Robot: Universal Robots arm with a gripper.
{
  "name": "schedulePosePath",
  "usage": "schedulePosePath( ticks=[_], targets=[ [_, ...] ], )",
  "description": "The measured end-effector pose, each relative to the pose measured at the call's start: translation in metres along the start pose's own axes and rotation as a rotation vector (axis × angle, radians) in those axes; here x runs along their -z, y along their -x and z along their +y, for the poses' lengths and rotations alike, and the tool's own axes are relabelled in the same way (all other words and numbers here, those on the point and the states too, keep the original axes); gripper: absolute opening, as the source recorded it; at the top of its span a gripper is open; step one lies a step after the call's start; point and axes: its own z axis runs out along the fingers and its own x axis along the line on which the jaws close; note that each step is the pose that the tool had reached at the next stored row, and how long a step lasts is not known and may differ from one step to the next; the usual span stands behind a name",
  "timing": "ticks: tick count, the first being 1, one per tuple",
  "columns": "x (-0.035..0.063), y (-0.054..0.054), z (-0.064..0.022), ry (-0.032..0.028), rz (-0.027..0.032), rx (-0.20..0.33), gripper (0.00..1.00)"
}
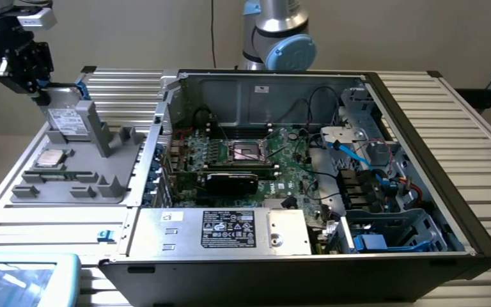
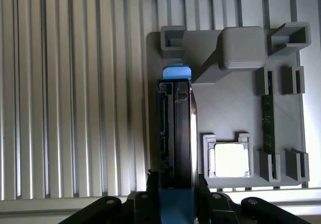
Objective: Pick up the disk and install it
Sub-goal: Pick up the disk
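The disk point(image 1: 64, 121) stands on edge in a slot at the far end of the grey holder tray point(image 1: 75, 185), at the exterior view's left. It is silver-grey with a white label and blue rails. My gripper point(image 1: 39, 89) hangs directly over its top end. In the wrist view I look down along the disk point(image 2: 175, 128), with blue rail ends at both ends. My gripper point(image 2: 176, 189) straddles its near end, and the dark fingers point(image 2: 152, 186) sit against both faces. The disk still rests in the tray point(image 2: 225, 108).
A square silver CPU chip point(image 1: 49, 158) point(image 2: 229, 159) lies in the tray beside the disk. The open computer case point(image 1: 314, 166) sits at the middle, with a drive cage point(image 1: 390, 236) holding blue parts at its near right corner. A slatted metal table point(image 1: 467, 128) surrounds everything.
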Motion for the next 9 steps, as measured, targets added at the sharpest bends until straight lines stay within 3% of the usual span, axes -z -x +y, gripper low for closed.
schedulePosePath(
  ticks=[9],
  targets=[
    [0.0000, 0.0000, 0.0000, 0.0000, 0.0001, 0.000, 0.37]
  ],
)
